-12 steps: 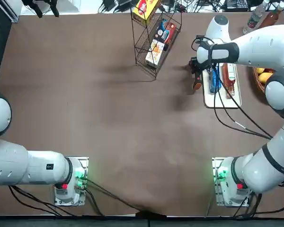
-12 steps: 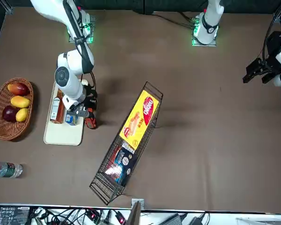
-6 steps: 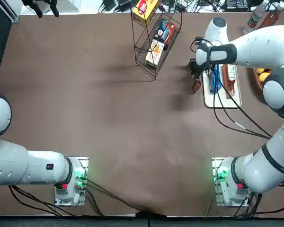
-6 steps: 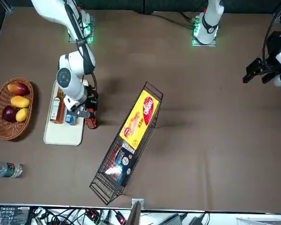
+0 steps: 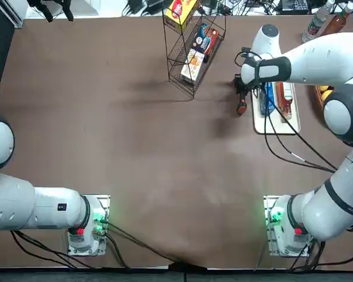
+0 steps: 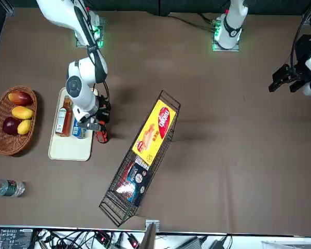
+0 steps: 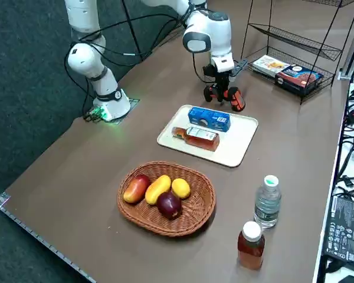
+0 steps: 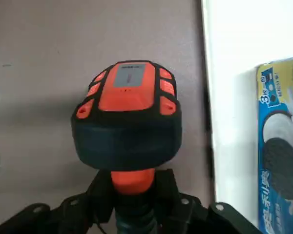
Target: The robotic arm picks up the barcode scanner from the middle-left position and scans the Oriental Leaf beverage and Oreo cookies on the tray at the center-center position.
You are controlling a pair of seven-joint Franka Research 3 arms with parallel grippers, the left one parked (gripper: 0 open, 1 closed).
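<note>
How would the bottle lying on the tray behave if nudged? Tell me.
The bottle would probably roll, being round-bodied and on its side. It may feel fairly heavy for its size, as it looks filled with liquid. The flat tray likely offers little to stop it.

Glossy, smooth white along the robotic arm [image 7: 209, 35]; matt black on the right gripper [image 8: 134, 195], just left of the smooth, plastic-looking tray [image 7: 239, 138]. Matt orange-and-black plastic on the barcode scanner [image 8: 127, 97]! Shiny on the Oreo cookies [image 7: 209, 118], rough-woven on the far-right basket [image 7: 192, 219].
</note>
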